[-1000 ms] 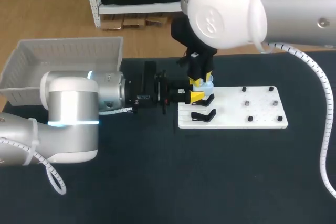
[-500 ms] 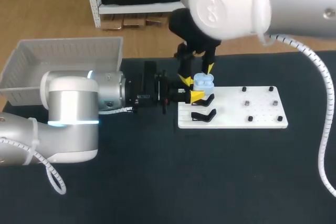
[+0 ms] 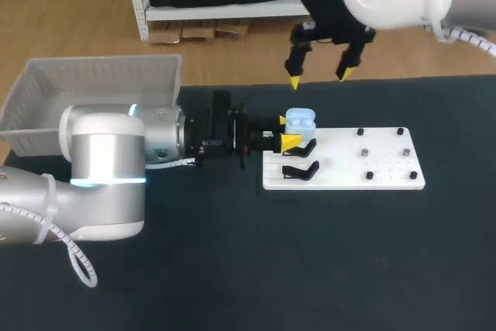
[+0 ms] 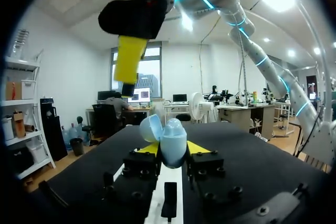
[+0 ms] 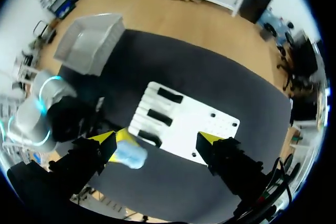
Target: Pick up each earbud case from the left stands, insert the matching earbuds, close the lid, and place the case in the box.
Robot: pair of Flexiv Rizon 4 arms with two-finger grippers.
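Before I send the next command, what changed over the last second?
The right pincer lifted off the earbud case, spread its fingers, and drew up and away toward the table's far edge, empty. The left pincer stayed shut on the case at the white board's corner; neither shifted.

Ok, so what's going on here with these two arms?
The left gripper is shut on a light blue earbud case, holding it at the left end of the white board, beside the black stands. The case's lid looks open. The right gripper hangs open and empty over the table's far edge, clear of the case. The case is not yet in the grey box.
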